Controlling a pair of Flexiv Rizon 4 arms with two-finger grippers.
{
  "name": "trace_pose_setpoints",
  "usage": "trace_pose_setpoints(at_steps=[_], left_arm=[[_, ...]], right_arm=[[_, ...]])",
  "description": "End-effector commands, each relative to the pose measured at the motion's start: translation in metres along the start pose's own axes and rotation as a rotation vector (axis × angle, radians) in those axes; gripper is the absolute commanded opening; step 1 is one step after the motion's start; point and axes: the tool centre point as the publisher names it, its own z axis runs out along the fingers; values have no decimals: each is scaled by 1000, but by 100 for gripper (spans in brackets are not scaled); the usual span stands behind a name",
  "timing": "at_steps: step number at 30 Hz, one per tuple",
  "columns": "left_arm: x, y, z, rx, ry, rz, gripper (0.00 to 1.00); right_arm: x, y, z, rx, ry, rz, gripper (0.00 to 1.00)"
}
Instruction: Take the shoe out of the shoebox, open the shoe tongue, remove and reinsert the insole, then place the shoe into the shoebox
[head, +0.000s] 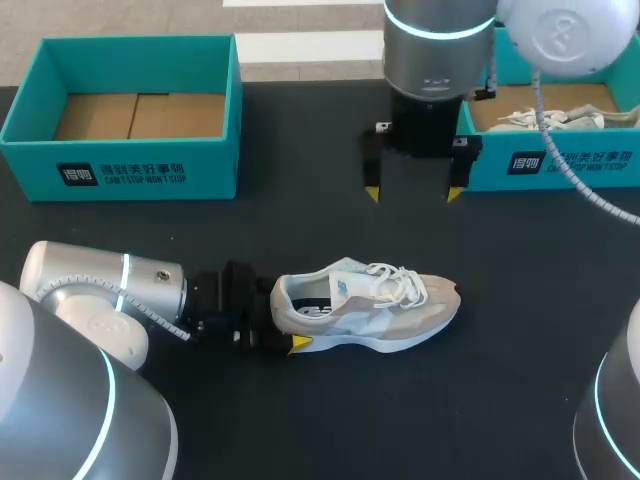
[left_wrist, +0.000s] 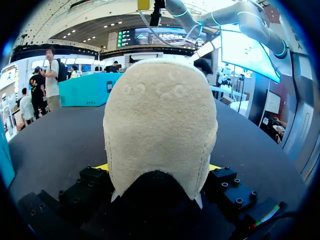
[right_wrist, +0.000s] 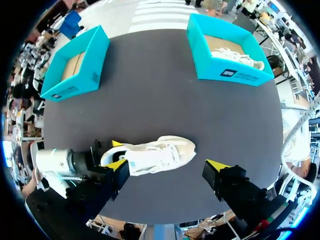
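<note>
Your left hand (head: 280, 322) is clenched on the heel of the shoe (head: 370, 305). That shoe sits on its sole near the middle of the tabletop (head: 300, 220), a bit toward the near edge, with its toe pointing at the right edge. Your right hand (head: 413, 192) hangs wide open with nothing in it, above the tabletop near the far edge and well apart from the shoe.

I think the next job is to open the tongue (head: 347, 281). Hold the heel tight so the shoe cannot slide. Bring the right hand down over the laces (head: 398, 280). Pinch only the top of the tongue and pull it gently up.

The blue box (head: 120, 165) at the far left corner has only brown card in its bottom. The other blue box (head: 560, 165) at the far right corner has a second white shoe (head: 545, 120) in it.
</note>
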Motion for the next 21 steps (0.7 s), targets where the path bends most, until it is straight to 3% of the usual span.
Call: trace_pose_setpoints(at_steps=[1, 11, 16, 21], left_arm=[[-3, 5, 6, -3, 1, -1, 0], [-3, 5, 6, -3, 1, -1, 0], [-3, 5, 6, -3, 1, -1, 0], [-3, 5, 6, -3, 1, -1, 0]], right_arm=[[5, 7, 2, 16, -8, -1, 100], [5, 7, 2, 16, -8, -1, 100], [37, -13, 18, 8, -133, 12, 100], [65, -30, 41, -9, -175, 70, 100]])
